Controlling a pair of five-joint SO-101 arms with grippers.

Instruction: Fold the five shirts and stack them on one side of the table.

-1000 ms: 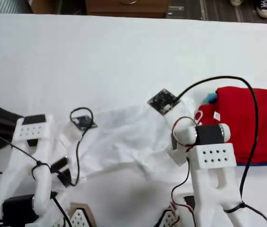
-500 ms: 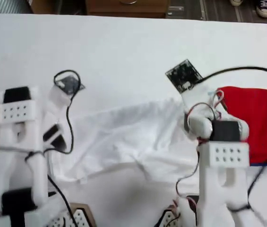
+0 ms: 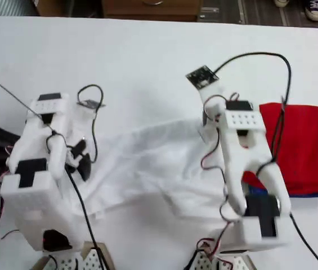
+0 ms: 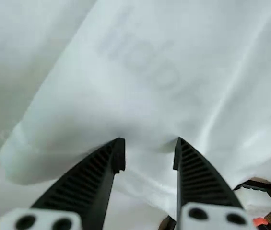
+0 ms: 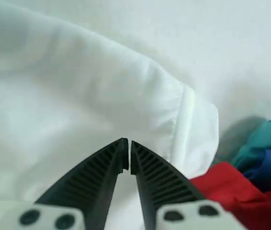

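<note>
A: Layout, quick?

B: Surface [image 3: 147, 56] is white. White shirt [image 3: 147, 163] lies rumpled across mid-frame in the high view. Red shirt [image 3: 305, 146] sits folded at the right edge, w/ a blue shirt [image 5: 269, 168] under it.

A: How'll the white one handle?

B: Prob. light, thin, limp. No stiffness, so it'll sag & bunch wherever it's unsupported. Not fragile, but may slide on the surface.

A: Grab where?

B: I'd take the hemmed edges or corners, arms well apart, so it hangs flat.

A: Fingers?

B: Left fingers [image 4: 101, 172] are spread wide, straddling a ridge of the white shirt, nothing pinched. Right fingers [image 5: 106, 165] are closed to a sliver over its hemmed end, near the red shirt. Can't tell if cloth's caught.
</note>
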